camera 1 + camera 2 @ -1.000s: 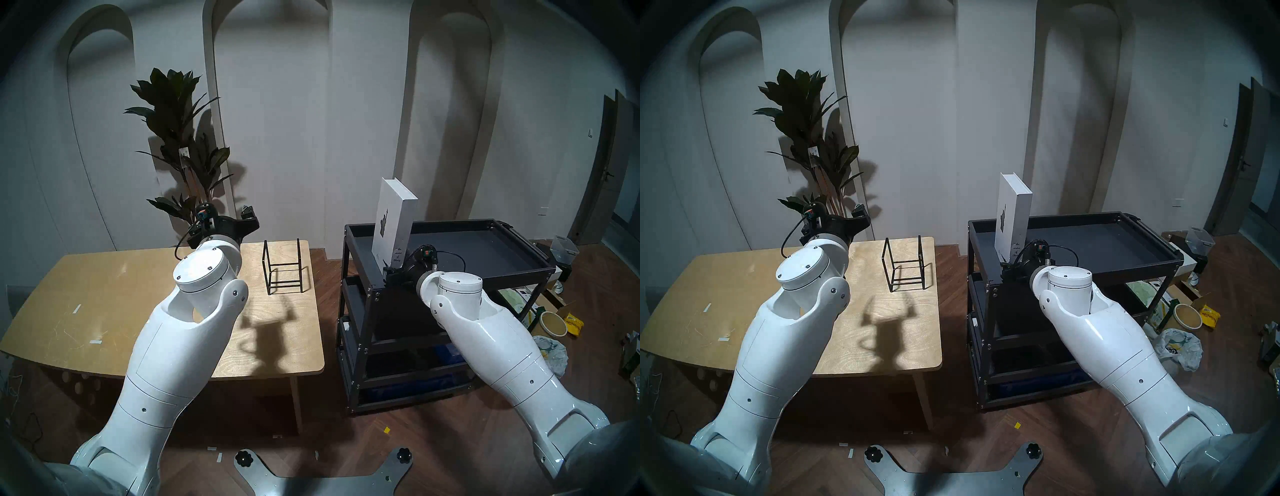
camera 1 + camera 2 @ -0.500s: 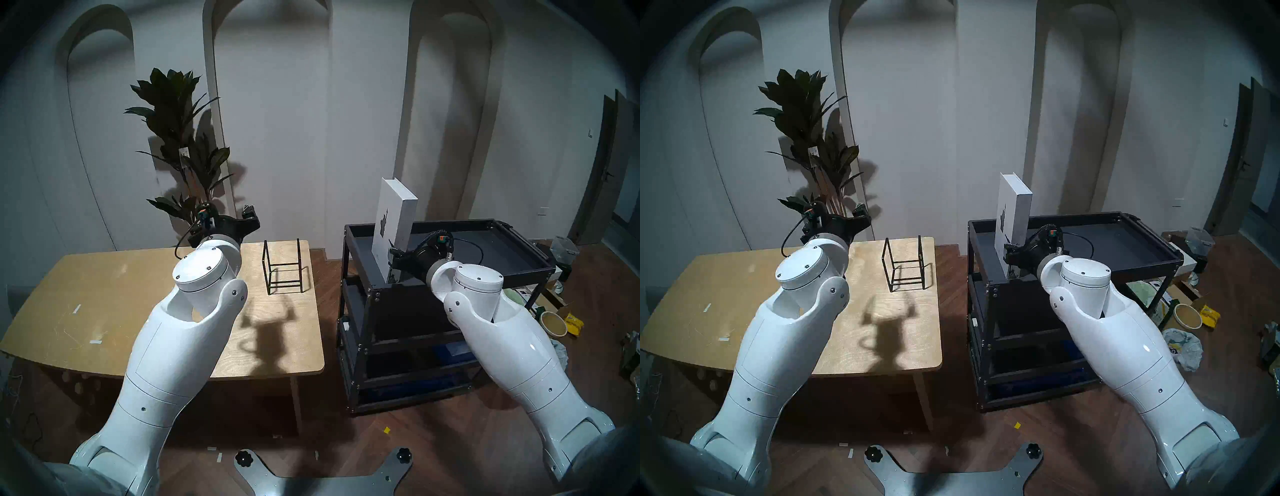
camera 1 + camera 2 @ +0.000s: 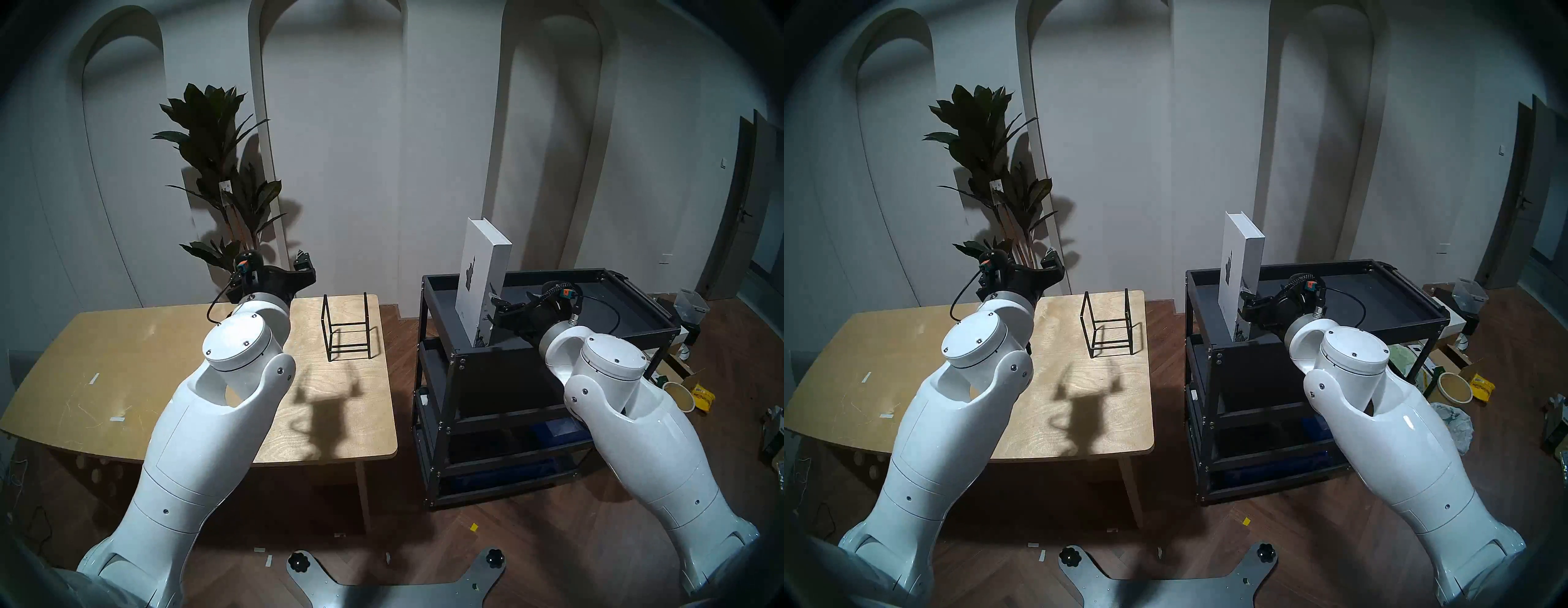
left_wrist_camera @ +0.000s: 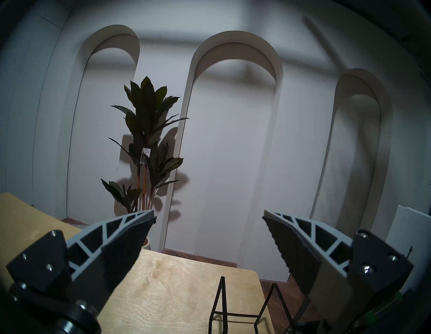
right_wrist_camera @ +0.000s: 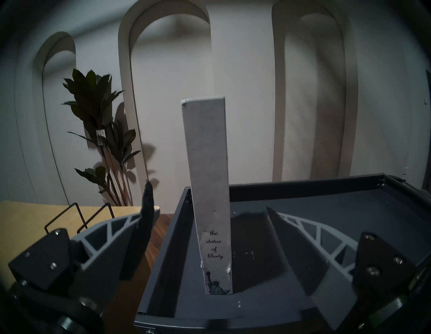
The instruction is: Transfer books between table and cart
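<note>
Book (image 5: pixel 210 198), thick matte white slab, stands upright.

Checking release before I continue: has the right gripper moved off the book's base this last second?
Yes. The right gripper is open, now higher up the book, further over the cart tray.

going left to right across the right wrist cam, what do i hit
plant → wire rack on the table → one finger of the right gripper → upright book in the cart top tray → the gripper's other finger
</note>
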